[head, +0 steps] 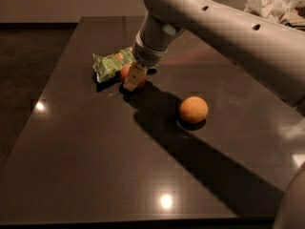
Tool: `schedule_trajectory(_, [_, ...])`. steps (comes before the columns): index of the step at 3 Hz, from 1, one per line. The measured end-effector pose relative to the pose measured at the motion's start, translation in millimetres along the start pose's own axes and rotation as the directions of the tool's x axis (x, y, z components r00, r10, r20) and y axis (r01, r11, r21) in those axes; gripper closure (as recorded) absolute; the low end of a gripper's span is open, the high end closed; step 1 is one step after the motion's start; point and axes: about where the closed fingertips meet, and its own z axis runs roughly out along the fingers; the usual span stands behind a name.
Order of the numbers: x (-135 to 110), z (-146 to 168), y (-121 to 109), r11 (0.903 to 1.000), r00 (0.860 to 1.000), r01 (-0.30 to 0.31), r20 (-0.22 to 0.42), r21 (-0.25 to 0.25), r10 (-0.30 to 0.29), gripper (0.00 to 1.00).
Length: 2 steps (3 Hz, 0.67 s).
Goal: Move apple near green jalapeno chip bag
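On the dark glossy counter (95, 175), the small crinkled green foil chip bag (109, 66) lies toward the far left. The round red apple (125, 73) sits just beside the bag's right end, slightly nearer the camera. The robot's hand (135, 78) is on the apple's right side, opening, with the pale arm (228, 27) reaching in from the upper right. The plain matte orange round fruit (193, 109) rests well apart, to the right and nearer. A heap of crumpled white paper (271, 6) lies beyond the counter's far right corner.
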Motion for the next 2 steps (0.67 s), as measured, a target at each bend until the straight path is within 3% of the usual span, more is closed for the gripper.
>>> schedule_trajectory(2, [-0.2,2.9,1.2,1.0,1.0,0.002,-0.002,-0.004,-0.002,0.13])
